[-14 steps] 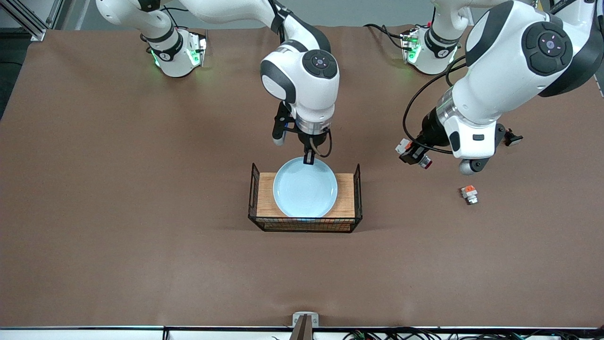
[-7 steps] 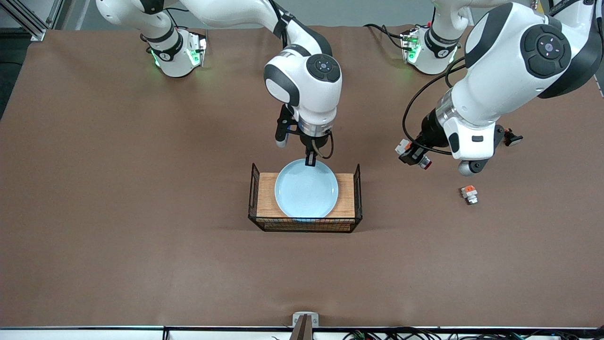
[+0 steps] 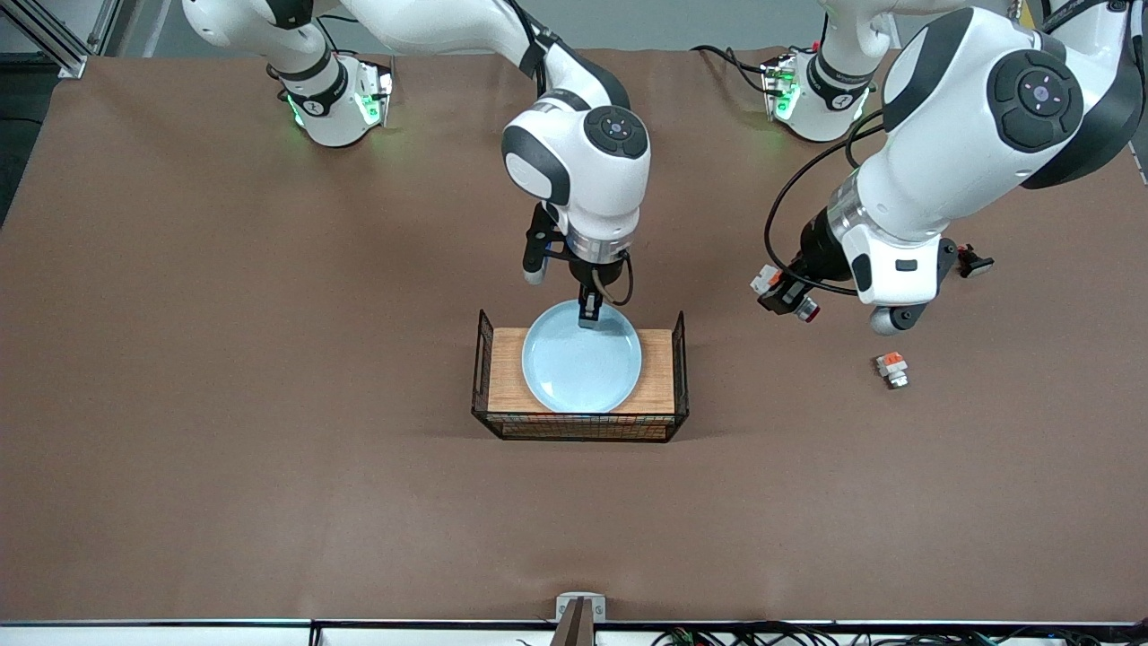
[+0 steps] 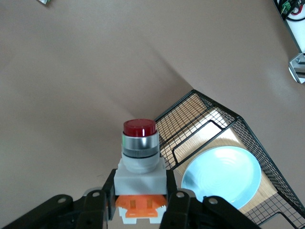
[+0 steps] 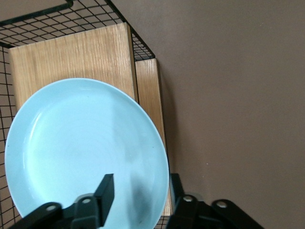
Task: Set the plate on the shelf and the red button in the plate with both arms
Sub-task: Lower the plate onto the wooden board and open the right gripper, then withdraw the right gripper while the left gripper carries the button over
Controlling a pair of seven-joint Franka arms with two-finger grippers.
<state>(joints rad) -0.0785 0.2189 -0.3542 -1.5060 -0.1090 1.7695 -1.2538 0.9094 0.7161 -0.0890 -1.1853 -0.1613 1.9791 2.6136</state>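
Right gripper (image 5: pixel 138 193) stood with its black fingers (image 5: pixel 106 190) parted astride the rim of the round, shallow, pale blue plate (image 3: pixel 581 357), one finger over the plate's inside & one outside the edge, w/ a gap visible on both sides in the right wrist view: grip let go, apparently because the plate already lay flat where it belonged. The plate sat on the light wooden board (image 3: pixel 661 370) inside the black wire-mesh basket (image 3: pixel 679 381), near mid-table, its edge farthest from the front camera overhanging the board toward the robots' bases. Left gripper (image 4: pixel 139 210) was clenched on the orange block & white-grey body of the small push-button switch w/ a dark red cap (image 4: pixel 139 150), cap pointing sideways so the part could prob. be set down on its side or laid into the basket. It hung over bare brown table (image 3: pixel 269 359) toward the left arm's end, well apart from the basket. A similar small switch part w/ orange block & silver-white end (image 3: pixel 891 369) lay on the table nearer the front camera than that gripper. Plate step looked done; the button's placing was not yet done.
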